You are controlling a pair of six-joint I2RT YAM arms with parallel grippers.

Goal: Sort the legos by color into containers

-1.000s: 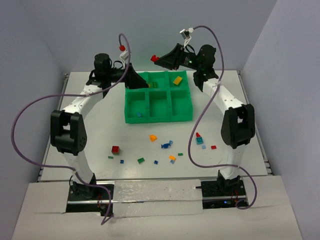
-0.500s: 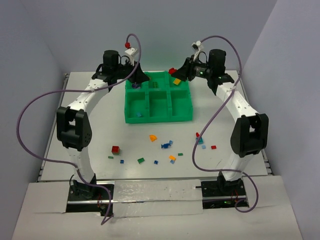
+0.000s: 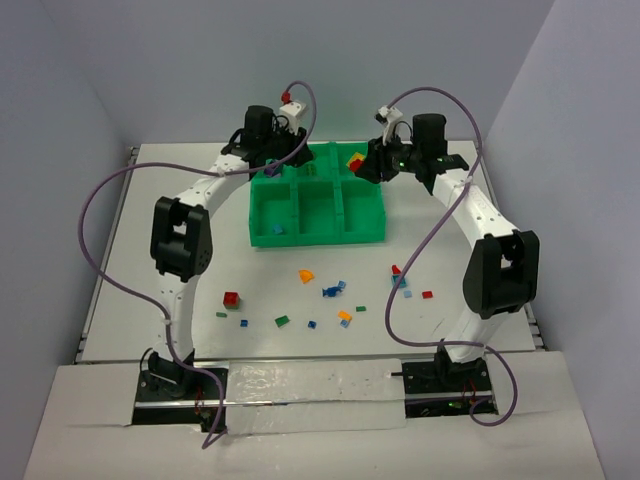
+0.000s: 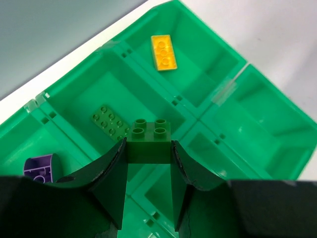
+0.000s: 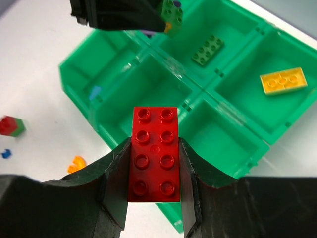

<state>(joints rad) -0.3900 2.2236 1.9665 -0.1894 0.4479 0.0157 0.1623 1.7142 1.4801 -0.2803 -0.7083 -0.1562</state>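
1. The left gripper (image 4: 148, 148) has its fingers partly apart, clamped on a green brick (image 4: 148, 135). The tray (image 4: 262, 119) lies below the fingertips, and one finger cuts off a purple piece (image 4: 37, 167).
2. The right gripper (image 5: 154, 145) clamps a red brick (image 5: 154, 153) between its fingers, with the tray beyond them. The brick's underside is hidden.

The left gripper (image 3: 273, 166) and right gripper (image 3: 358, 163) both hang over the far row of the green tray (image 3: 315, 238), close together. The near row is free from above.
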